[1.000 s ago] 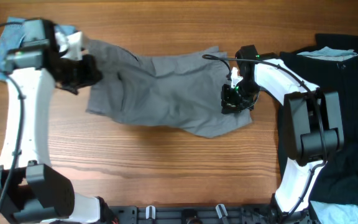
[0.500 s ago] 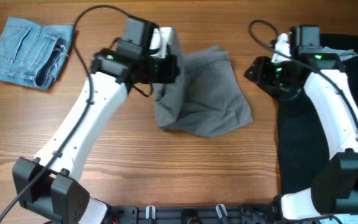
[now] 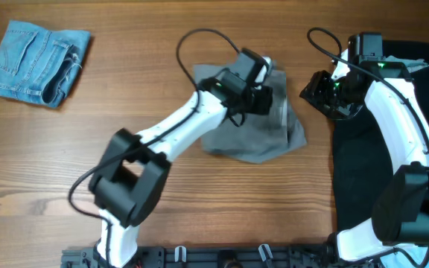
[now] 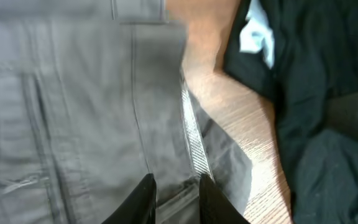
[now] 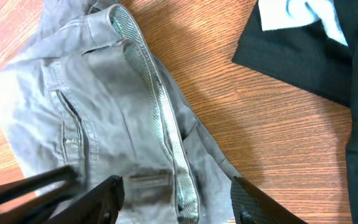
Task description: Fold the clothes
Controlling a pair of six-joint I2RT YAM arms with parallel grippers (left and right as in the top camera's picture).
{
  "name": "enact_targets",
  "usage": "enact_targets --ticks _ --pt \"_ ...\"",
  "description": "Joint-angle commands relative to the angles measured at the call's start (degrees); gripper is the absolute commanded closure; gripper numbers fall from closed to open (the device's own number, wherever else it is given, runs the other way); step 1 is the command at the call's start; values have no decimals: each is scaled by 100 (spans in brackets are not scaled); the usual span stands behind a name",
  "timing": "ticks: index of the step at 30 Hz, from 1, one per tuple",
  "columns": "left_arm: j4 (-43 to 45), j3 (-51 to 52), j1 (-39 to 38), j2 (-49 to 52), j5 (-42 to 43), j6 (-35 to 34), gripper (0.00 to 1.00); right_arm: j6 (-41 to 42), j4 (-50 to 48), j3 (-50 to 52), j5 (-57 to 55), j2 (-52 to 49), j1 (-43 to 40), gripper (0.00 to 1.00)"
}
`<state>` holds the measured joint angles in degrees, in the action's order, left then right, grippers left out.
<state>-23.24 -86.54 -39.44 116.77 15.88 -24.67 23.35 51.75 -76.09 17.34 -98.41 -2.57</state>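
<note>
left fingers (image 4: 143, 200) releasing grey shorts (image 3: 259, 145), seemingly | right fingers (image 5: 107, 198) spread, empty | black garment (image 5: 309, 56) label (image 5: 278, 14) blurred

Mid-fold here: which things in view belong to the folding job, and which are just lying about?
Job: grey shorts, mid-table; black garments, right side; denim shorts, far left corner.
Not the job: wooden table; arms' cables.

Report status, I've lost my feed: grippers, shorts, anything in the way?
Left gripper releasing grey shorts, folded over. Right gripper open, empty. Black garments alongside, apart from shorts.
</note>
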Motion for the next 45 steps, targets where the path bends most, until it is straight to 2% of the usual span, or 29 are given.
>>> enact_targets --ticks 1,2,3,4,5,7,9,10,11,12,13,14,15,16,17,18,20,22,29,33,38,40,42,43,45 --pt "105 -79 -20 380 -24 -782 79 83 -4 4 -240 -72 -4 40" --pt "125 -79 -20 415 17 -802 79 76 -4 4 -249 -72 -4 40" --pt "120 -79 -17 428 15 -793 69 63 -4 4 -254 -72 -4 40" --pt "116 -81 -7 398 42 -791 52 52 -4 4 -251 -72 -4 40" --pt "116 -81 15 352 131 -739 44 -72 -7 4 -210 -72 -2 40" --pt "28 -90 109 129 389 -516 37 -824 -61 4 328 -72 -2 40" --pt "-367 -98 269 -343 358 -57 30 -1998 -48 4 1504 -72 57 41" --pt "-560 -98 330 -507 267 103 26 -2127 -2 4 1672 -72 107 43" --pt "-785 -96 398 -664 85 225 25 -2129 50 7 1700 -72 179 54" --pt "-1038 -96 474 -809 -181 328 25 -2124 81 24 1668 -76 273 70" --pt "-1274 -96 553 -907 -448 407 31 -1991 70 81 1456 -76 400 87" --pt "-1543 -96 651 -970 -728 507 42 -1482 15 195 979 -90 549 96" --pt "-1735 -94 723 -977 -922 501 63 -1191 -101 339 678 -101 671 96" --pt "-1923 -66 802 -960 -1086 501 77 -1071 -286 542 540 -129 793 96" --pt "-2046 -20 859 -905 -1178 501 88 -1036 -501 763 535 -179 911 96" --pt "-2138 37 914 -852 -1193 501 95 -966 -684 992 557 -258 1012 96" --pt "-2205 234 1012 -675 -944 498 96 -929 -1040 1506 553 -501 1191 96" --pt "-2186 529 1036 -428 -284 501 96 -688 -1325 1952 555 -918 1189 96" --pt "-2225 1161 1032 -125 1027 472 96 -669 -1292 1941 719 -1104 1161 96" --pt "-2203 1392 1086 -98 560 372 93 -844 -1034 1751 713 -501 1161 96" --pt "-2225 1445 1504 59 -560 -632 88 -986 -1008 1674 968 960 1163 93" --pt "-1810 1445 1711 59 -640 -627 85 -986 -1080 1674 970 1300 1163 93" --pt "-960 1445 1961 59 -634 -619 83 -988 -1233 1676 949 1464 1161 94" --pt "-273 1445 2085 59 -632 -476 82 -988 -1342 1676 949 1469 1161 94" --pt "861 1421 2306 57 -442 269 78 -986 -1488 1692 953 1419 1163 93"
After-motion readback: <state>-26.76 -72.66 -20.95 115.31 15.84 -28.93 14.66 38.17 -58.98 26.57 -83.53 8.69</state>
